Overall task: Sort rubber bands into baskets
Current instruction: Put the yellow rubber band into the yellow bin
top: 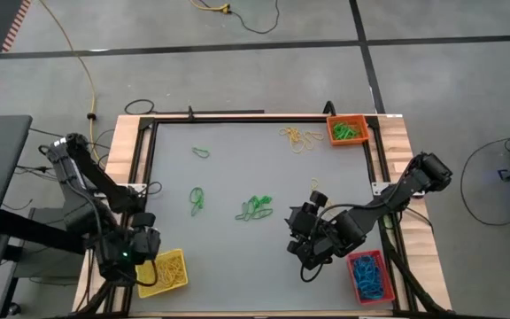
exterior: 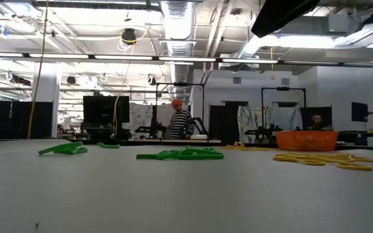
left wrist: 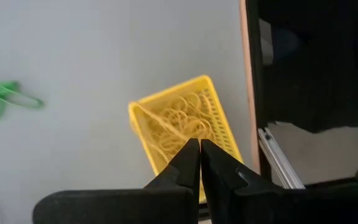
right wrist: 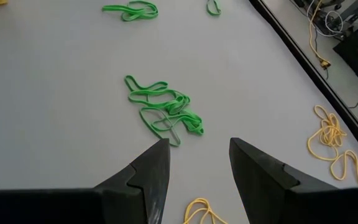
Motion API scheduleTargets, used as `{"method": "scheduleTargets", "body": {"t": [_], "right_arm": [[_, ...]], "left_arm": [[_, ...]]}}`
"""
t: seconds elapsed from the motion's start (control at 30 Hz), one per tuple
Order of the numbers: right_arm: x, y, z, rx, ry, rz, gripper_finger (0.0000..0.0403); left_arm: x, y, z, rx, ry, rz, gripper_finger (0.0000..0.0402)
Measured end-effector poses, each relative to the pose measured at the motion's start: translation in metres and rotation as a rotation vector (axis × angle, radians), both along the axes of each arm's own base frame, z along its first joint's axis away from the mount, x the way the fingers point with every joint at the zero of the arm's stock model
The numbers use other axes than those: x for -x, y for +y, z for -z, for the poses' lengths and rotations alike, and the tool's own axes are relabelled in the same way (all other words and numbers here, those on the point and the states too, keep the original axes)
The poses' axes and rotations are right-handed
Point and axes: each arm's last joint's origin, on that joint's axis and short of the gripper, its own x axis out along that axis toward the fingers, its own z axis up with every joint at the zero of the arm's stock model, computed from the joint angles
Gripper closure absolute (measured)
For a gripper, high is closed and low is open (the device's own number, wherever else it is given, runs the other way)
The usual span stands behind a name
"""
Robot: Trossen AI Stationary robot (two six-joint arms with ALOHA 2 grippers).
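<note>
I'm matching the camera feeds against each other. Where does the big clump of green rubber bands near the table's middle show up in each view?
High: green clump, table centre.
Low: centre.
Left wrist: not identifiable.
Right wrist: ahead of the open right gripper, at.
Shared landmark: loose yellow bands.

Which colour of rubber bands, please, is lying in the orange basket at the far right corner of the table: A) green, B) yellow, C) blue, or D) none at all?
A: in the high view the orange basket holds a clump of green rubber bands.
</note>
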Motion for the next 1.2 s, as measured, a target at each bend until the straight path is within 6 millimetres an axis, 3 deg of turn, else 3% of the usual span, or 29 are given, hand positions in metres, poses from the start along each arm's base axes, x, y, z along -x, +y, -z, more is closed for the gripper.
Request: {"method": "scheduleTargets", "body": {"t": [0.17,0.73,0.97,1.2], "right_arm": [[0.0,0.0,0.0,0.0,0.0,-0.001,0.0207],[0.0,0.0,0.0,-0.001,0.0,-0.001,0.0207],[0.0,0.0,0.0,-0.003,-0.004,-0.001,0.0207],[-0.001,0.001,0.0,-0.006,-0.01,-0.001,0.0207]], "left_arm": [[0.001,0.002,-0.009,-0.023,-0.053,-0.007,0.0401],[0.01,-0.009,-0.009,0.064,-0.015,-0.051,0.0401],[0.004,-0.028,0.006,0.008,0.021,-0.04,0.0401],[-0.009,-0.053,0.035,-0.093,0.108,-0.009,0.0401]]}}
